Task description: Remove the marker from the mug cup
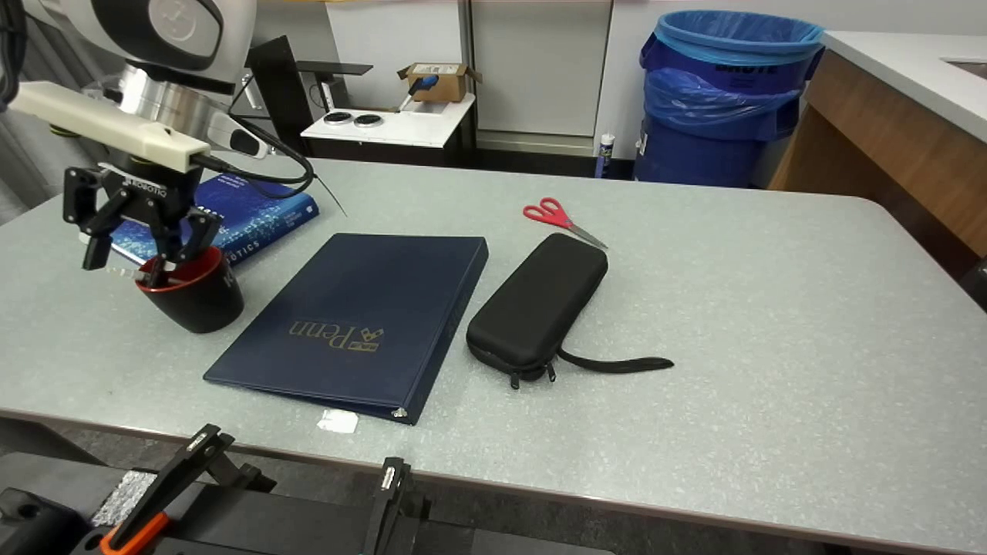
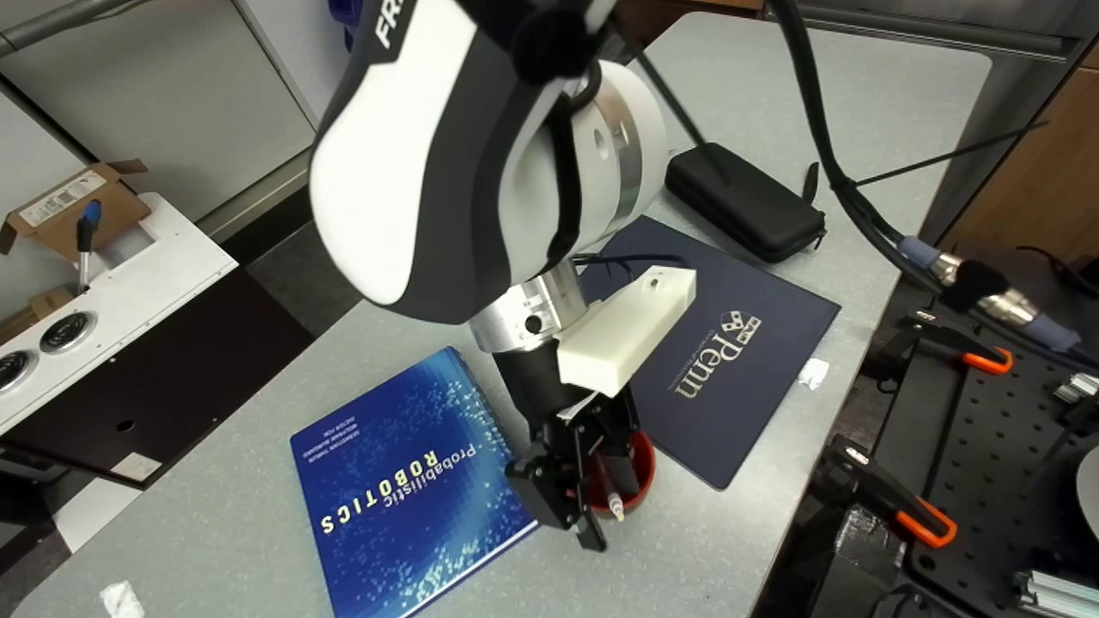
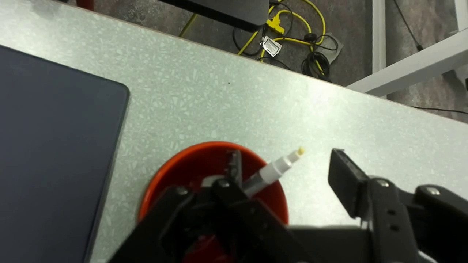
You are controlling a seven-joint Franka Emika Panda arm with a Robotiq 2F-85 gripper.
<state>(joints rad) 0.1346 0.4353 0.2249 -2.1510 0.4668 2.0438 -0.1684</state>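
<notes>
Straddling the rim of the mug cup, the pincer gapes, jaws wide apart, the marker between them.

In an exterior view, left to right along the counter: mug, folder, pouch. Book just behind mug, scissors just behind pouch, paper scrap just before folder. Beyond the counter: bin toward the right, box on a side table left of it. Marker tilted inside mug, one end out past the rim. Claw at the mug: one finger inside, the other outside the rim.
</notes>
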